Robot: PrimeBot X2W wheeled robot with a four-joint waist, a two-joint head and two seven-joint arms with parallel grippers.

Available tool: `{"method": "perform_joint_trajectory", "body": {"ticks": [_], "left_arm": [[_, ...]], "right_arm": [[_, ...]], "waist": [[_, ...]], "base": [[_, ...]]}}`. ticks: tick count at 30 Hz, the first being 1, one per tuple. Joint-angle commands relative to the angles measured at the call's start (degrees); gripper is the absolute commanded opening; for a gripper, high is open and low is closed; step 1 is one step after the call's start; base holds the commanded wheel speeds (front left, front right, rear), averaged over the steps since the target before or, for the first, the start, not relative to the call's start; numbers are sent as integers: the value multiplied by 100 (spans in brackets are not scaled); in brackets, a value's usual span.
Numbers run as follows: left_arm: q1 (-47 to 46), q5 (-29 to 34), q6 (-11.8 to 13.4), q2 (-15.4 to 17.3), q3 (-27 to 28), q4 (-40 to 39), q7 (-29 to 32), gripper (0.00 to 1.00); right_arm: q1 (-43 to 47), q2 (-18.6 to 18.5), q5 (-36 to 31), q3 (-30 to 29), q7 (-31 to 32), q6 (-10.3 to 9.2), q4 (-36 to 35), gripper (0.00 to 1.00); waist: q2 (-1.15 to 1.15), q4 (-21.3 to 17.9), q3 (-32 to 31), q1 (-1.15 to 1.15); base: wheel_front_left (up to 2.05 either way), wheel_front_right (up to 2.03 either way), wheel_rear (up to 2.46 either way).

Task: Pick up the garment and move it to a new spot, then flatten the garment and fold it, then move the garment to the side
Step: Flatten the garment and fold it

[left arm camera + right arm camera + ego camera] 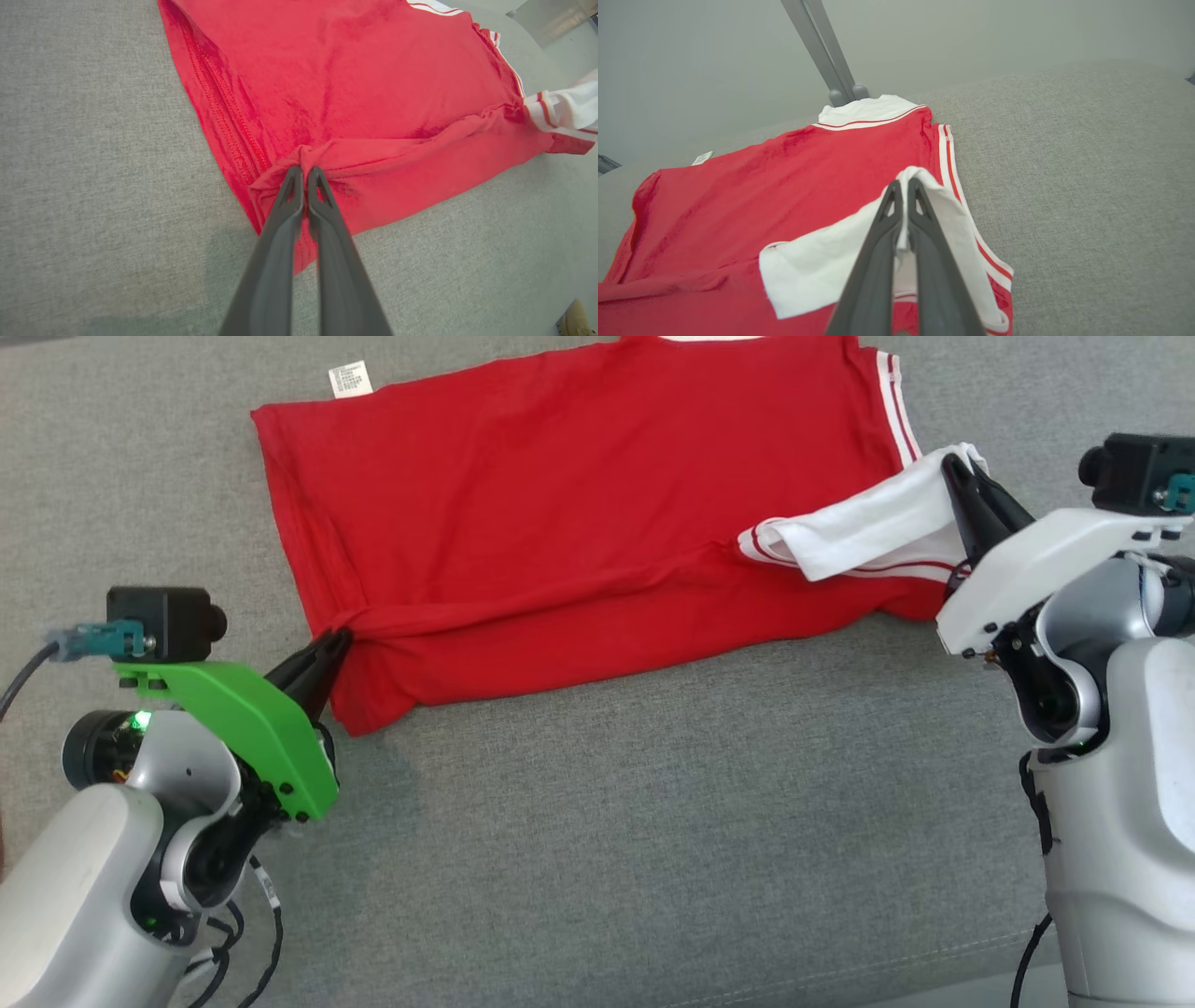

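Both of my hands are pressed together on cloth, one at each end of the garment (579, 523), and both are about to let go. The red garment lies spread on the grey upholstered surface (653, 821) with its long axis running across my front: hem end toward my left, collar and sleeve end toward my right.

My left hand (338, 639) pinches a bunched fold of red fabric at the near hem corner. The left wrist view shows the fingers closed on the gather, with a ridge of cloth running away from them along the near edge.

My right hand (954, 462) pinches the white sleeve (868, 527), which is drawn up and turned back over the red body. It sits somewhat farther from me than the left hand, because the garment lies slightly askew, its right end angled away.

Neither hand is nearer the work; each holds its own end of the same near long edge. The far long edge, with the small white label (350, 378) at its left corner, lies straight ahead of both.

I judge the fold wants both hands to travel together, forward and across the short width, so the crease stays parallel to the long axis. If one hand leads, I expect the crease to skew.
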Motion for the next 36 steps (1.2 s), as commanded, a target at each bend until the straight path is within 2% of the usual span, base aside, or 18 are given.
{"method": "perform_joint_trajectory", "body": {"ticks": [1,9,10,11,12,13,18,23,30,36], "left_arm": [[-167,26,-48,-52,-9,119,33,0],[-722,160,-232,-181,-117,764,32,0],[-747,169,-242,-195,-127,827,28,8],[-759,169,-264,-223,-148,882,17,36],[-758,155,-300,-241,-175,923,27,85],[-757,156,-329,-248,-181,964,3,100],[-505,199,-426,-250,-147,929,-327,100],[245,23,-301,-213,-16,414,-718,100],[956,-84,-113,-280,-59,4,-901,100],[745,-53,-112,-286,-10,158,-907,100]], "right_arm": [[-128,-45,-69,56,6,-3,119,0],[-768,-138,-385,276,-414,-3,916,0],[-815,-131,-403,302,-468,-3,981,0],[-871,-135,-424,369,-554,-3,1049,0],[-898,-151,-432,411,-620,-3,1103,56],[-913,-165,-434,430,-688,-3,1183,100],[-735,-228,-466,539,-911,-3,1295,100],[-223,-424,-402,545,-918,-5,960,100],[522,-952,-676,368,-270,-5,573,100],[488,-996,-793,273,220,-5,588,100]], "waist": [[0,59,148,0],[0,109,285,0],[0,115,284,0],[0,120,277,0],[0,122,268,0],[0,125,252,0],[0,121,70,0],[0,84,-179,0],[0,128,-101,0],[0,147,49,0]], "base": [[0,0,0],[0,0,0],[0,0,0],[0,0,0],[0,0,0],[0,0,0],[0,0,0],[0,0,0],[0,0,0],[0,0,0]]}}
